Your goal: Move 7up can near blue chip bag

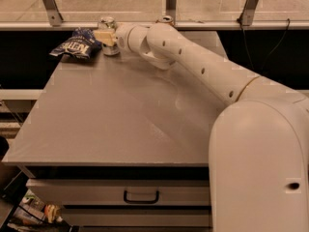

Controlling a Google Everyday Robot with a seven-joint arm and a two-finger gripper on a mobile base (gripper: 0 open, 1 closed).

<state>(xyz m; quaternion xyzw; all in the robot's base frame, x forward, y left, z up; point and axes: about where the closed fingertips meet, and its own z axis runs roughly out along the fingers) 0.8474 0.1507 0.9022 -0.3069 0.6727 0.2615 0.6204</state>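
Observation:
The 7up can (108,24) stands upright at the far left of the grey table (120,115), just right of the blue chip bag (76,45). The silvery can almost touches the bag's right edge. My gripper (106,36) reaches in from the right and its cream fingers (103,35) are opening around the middle of the can. The can's base rests on or just above the table top. The white arm (193,62) stretches across the back of the table from the lower right.
A golden-brown can (165,19) stands at the table's back edge behind the arm. A windowsill and metal posts run along the back. A drawer with a black handle (141,196) is under the table front. My white base (260,168) fills the lower right.

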